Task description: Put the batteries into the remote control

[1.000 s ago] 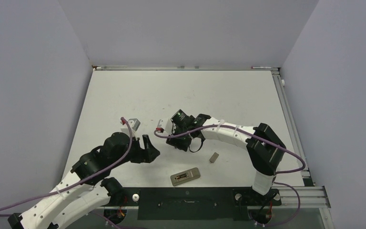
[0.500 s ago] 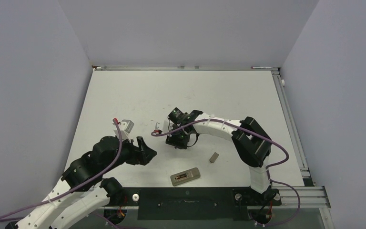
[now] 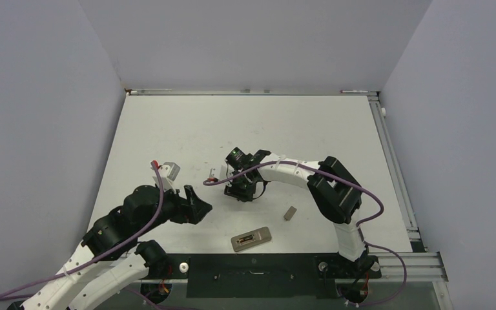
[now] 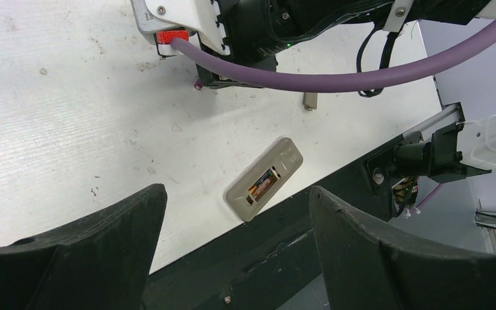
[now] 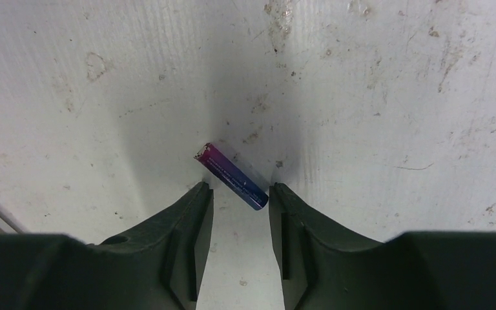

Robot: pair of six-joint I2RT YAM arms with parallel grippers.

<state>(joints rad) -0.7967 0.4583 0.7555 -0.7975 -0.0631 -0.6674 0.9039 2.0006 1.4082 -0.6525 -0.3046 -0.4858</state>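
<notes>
**Q:** Changes since the earlier frame?
**A:** The right arm's elbow has folded in toward the middle of the counter (image 4: 71, 97), and its tool has shifted slightly left. The left arm has moved only a little.

**Q:** Item one, location?
**A:** Purple-blue battery (image 5: 232, 175). It lies flat on the counter, diagonal to the right tool (image 5: 239, 190), with its near end between the fingertips. I cannot tell if either finger touches it.

**Q:** Right tool's condition?
**A:** Jaws parted, gripping nothing yet.

**Q:** Handling notes?
**A:** Judged light, rigid, smooth and round, so liable to roll or pivot when pinched. Best taken across the middle of the barrel, fingers square to its length. At present only the end sits in the gap, at a slant, so a squeeze here could spin it out.

**Q:** Item two?
**A:** Brownish-gold battery (image 4: 263, 183), seated in the recess of the remote (image 4: 265, 177). The remote lies back-up near the counter's front edge, well apart from item one.

**Q:** Left tool?
**A:** Left tool (image 4: 236, 192): fingers spread wide and empty, held above the counter with the remote in sight beyond them.

**Q:** Sundries?
**A:** One small beige piece (image 4: 309, 101) lies loose between the remote and the right arm, possibly the cover.
</notes>
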